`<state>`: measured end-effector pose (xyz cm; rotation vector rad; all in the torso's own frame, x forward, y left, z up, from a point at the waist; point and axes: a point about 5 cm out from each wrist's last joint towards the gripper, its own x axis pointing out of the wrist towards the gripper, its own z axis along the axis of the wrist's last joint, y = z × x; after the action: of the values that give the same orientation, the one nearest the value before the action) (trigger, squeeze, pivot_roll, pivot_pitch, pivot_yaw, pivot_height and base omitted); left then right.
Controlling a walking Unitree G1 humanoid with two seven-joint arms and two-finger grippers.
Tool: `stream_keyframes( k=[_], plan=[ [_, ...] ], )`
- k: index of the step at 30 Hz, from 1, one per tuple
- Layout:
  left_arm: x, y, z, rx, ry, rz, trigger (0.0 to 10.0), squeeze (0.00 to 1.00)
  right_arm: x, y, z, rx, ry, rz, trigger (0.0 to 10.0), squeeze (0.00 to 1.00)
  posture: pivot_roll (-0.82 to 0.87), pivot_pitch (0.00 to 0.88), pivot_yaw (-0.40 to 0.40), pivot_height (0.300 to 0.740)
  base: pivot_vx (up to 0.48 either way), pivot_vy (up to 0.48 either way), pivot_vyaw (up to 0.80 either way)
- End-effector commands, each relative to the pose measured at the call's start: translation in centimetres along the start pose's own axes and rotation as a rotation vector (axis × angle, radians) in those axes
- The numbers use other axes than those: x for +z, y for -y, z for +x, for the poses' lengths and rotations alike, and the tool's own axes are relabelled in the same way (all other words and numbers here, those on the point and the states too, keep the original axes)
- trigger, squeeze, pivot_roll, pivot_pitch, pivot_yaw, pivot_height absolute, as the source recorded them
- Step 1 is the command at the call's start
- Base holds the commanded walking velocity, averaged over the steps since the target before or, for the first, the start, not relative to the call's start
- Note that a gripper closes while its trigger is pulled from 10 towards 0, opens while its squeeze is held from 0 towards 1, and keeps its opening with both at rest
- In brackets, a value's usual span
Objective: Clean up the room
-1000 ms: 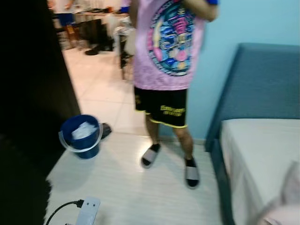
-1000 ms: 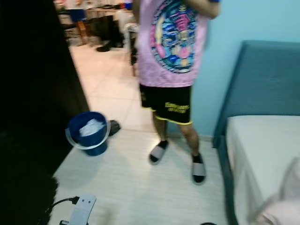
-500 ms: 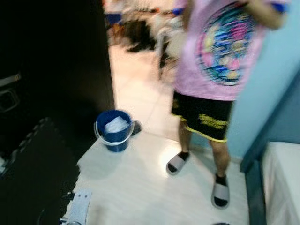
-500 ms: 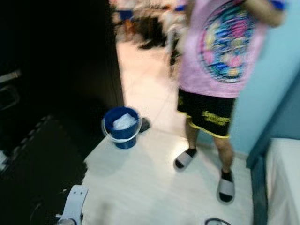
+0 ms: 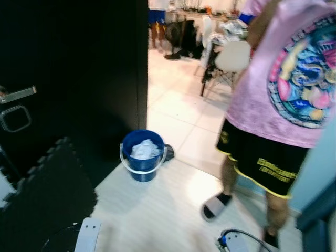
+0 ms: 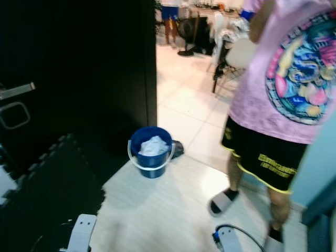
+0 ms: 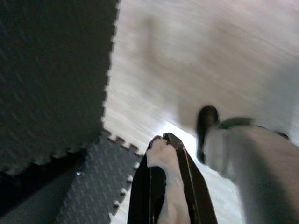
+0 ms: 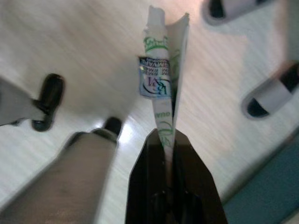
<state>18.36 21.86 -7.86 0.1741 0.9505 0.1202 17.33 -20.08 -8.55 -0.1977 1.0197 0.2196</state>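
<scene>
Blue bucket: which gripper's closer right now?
Left. The left arm shows low, on the blue bucket's side; the right arm is low on the far side, by the person's slipper.

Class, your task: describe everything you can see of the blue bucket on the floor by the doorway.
The blue bucket is round, looks like plastic, and stands upright on the pale floor, beside the edge of the dark door. A pale handle hangs down around its rim. Crumpled white paper or tissue fills its top. A small dark object, too blurred to name, lies right behind it. The black foam mat lies nearby, apart from it.
</scene>
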Motion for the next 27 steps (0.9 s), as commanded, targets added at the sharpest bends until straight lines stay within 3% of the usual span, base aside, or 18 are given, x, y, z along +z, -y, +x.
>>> stream_keyframes(
  k=[1,9,20,27],
  plan=[
    [0.5,0.2,0.1,-0.010,0.011,0.005,10.0,0.00,-1.1,0.3,-0.2,0.000,-0.036,-0.008,10.0,0.00,0.12,0.014,-0.049,0.721,0.446,0.000,0.47],
    [0.5,-0.1,0.1,-0.007,0.009,0.014,10.0,0.00,-1.5,0.2,-0.3,-0.023,-0.051,-0.021,10.0,0.00,0.12,0.017,-0.041,0.721,0.446,0.000,0.70],
    [2.0,0.9,0.2,-0.092,0.064,-0.046,10.0,0.00,-1.3,-0.1,-0.1,-0.028,-0.059,0.020,10.0,0.00,0.11,0.007,-0.026,0.721,0.432,0.000,0.00],
    [3.7,0.9,0.4,-0.111,0.120,-0.035,10.0,0.00,-1.5,0.0,-0.2,-0.023,-0.070,0.048,10.0,0.00,0.11,0.003,-0.019,0.721,0.422,0.000,-0.78]
  ],
)
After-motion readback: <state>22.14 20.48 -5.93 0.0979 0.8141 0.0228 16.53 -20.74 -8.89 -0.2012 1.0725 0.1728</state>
